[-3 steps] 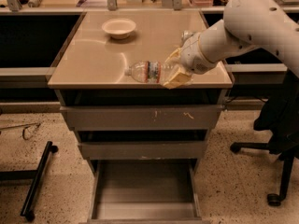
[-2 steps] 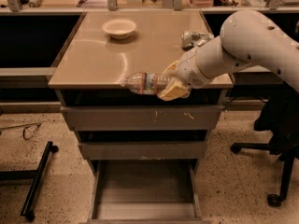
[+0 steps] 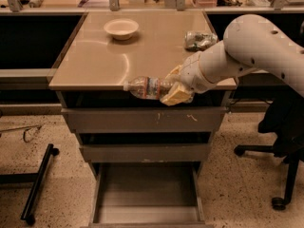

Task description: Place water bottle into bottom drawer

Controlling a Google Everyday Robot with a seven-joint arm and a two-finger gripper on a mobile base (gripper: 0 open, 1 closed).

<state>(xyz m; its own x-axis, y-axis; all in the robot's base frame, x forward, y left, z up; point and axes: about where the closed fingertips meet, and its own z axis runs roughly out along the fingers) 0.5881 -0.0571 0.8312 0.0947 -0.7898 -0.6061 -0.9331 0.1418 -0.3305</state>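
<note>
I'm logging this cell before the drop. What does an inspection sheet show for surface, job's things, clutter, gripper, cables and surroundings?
Surface: tan glossy tabletop.
Job's things: bottle held sideways at the tabletop's front edge, cap pointing left; bottom drawer pulled open, grey floor showing.
Clutter: bowl back left; foil bag back right.
Gripper: gripper shut on the bottle's base end, above the drawers.
Cables: thin cable on the floor, left.
Surroundings: office chair right; black stand left.

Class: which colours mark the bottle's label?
Red, white and blue; camera view. Gripper holds the clear ribbed plastic bottle at the table edge.
</note>
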